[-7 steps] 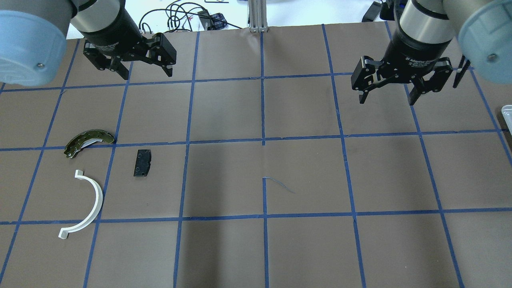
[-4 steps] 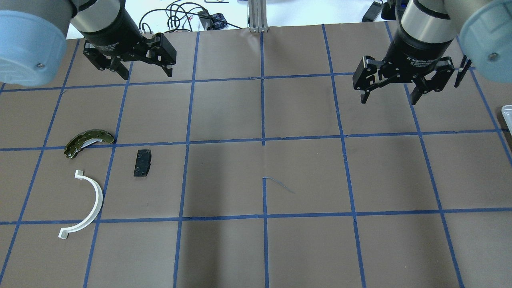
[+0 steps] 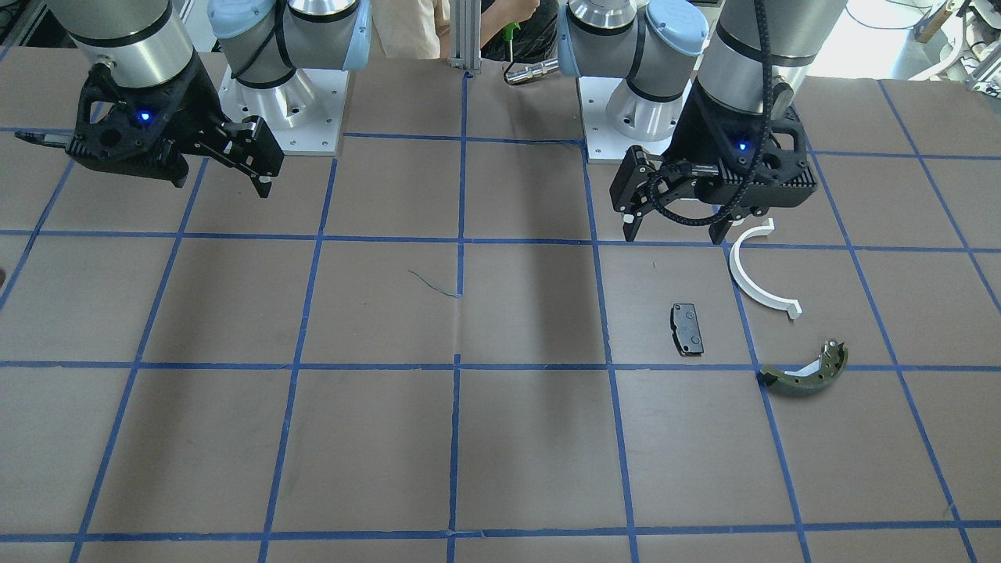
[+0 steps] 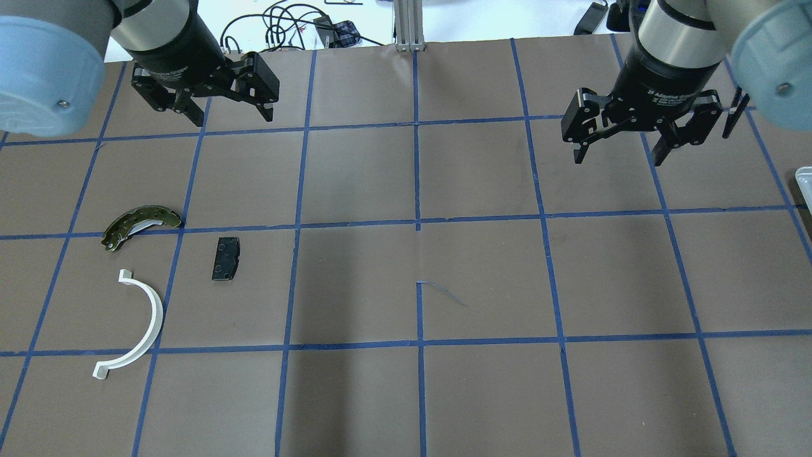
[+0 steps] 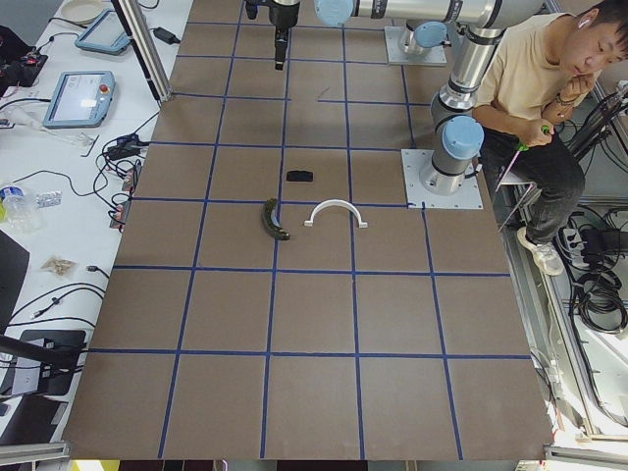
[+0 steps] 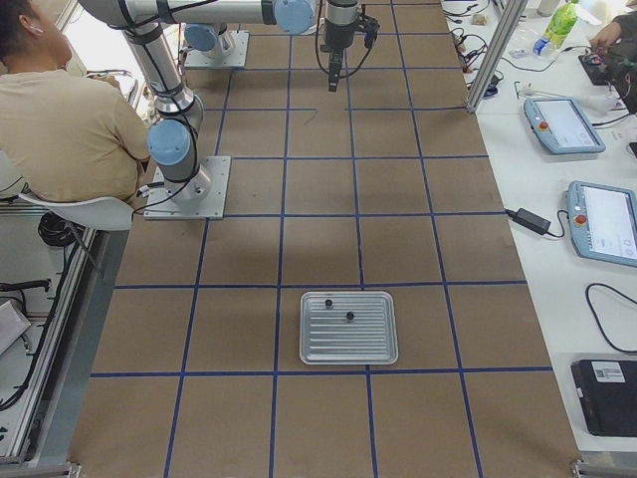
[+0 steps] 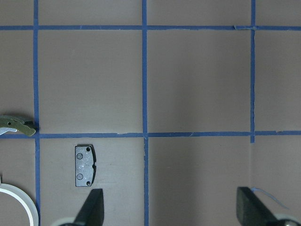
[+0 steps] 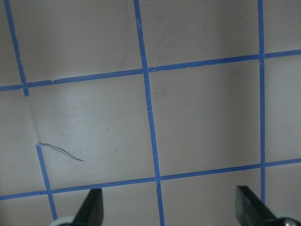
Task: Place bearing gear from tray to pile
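**Brown table, both grippers hanging open, small parts waiting on the tray**

At the left of the table lies the pile (image 3: 686, 329). It is an olive-green brake shoe (image 4: 143, 217), a white half-ring (image 4: 157, 314) and a small black pad (image 4: 226, 258), each flat on the brown paper and apart from the others. Just beyond them the left gripper (image 4: 229, 117) hangs off the table, its fingers spread wide with nothing between them. Further right, the right gripper (image 4: 617, 158) hovers the same way, released and holding nothing. At the far right end sits the metal tray (image 6: 368, 339), well apart from both grippers. Two small dark parts (image 6: 328, 302) rest on it, but from here I cannot tell which is the bearing gear.
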Motion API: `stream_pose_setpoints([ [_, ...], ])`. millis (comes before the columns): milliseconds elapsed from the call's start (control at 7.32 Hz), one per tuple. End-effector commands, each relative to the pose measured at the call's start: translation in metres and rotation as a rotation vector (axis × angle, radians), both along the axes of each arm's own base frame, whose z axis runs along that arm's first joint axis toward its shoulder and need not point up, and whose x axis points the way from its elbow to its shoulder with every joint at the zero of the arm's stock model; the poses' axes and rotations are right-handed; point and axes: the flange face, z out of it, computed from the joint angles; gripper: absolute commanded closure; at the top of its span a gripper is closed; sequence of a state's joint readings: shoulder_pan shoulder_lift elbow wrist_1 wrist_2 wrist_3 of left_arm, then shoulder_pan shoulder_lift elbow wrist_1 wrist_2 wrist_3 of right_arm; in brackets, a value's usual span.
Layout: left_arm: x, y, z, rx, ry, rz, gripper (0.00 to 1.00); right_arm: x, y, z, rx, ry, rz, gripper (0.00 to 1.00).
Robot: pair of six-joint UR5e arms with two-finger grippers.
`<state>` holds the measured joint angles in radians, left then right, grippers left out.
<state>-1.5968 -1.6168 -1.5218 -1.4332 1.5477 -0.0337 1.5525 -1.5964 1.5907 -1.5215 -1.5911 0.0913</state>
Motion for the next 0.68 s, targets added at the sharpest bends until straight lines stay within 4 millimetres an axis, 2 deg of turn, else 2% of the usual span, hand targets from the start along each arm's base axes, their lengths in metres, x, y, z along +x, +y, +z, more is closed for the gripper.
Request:
stream_pose_setpoints([
  [0,0.000,0.000,0.000,-0.001,0.000,0.000,0.00,-0.008,-0.004,0.001,-0.008,0.000,0.054,0.00],
  [137,0.000,0.000,-0.001,0.003,0.000,0.000,0.00,-0.024,-0.008,0.001,-0.010,-0.001,0.067,0.00],
  [273,0.001,0.000,0.000,0.000,0.000,0.001,0.00,-0.059,-0.015,0.001,-0.012,-0.003,0.115,0.00],
  [410,0.000,0.000,-0.001,0.003,0.000,0.000,0.00,-0.110,-0.019,0.000,-0.005,-0.012,0.147,0.00],
  [546,0.000,0.000,-0.001,0.003,0.000,0.000,0.00,-0.152,-0.020,-0.002,-0.007,-0.019,0.179,0.00],
])
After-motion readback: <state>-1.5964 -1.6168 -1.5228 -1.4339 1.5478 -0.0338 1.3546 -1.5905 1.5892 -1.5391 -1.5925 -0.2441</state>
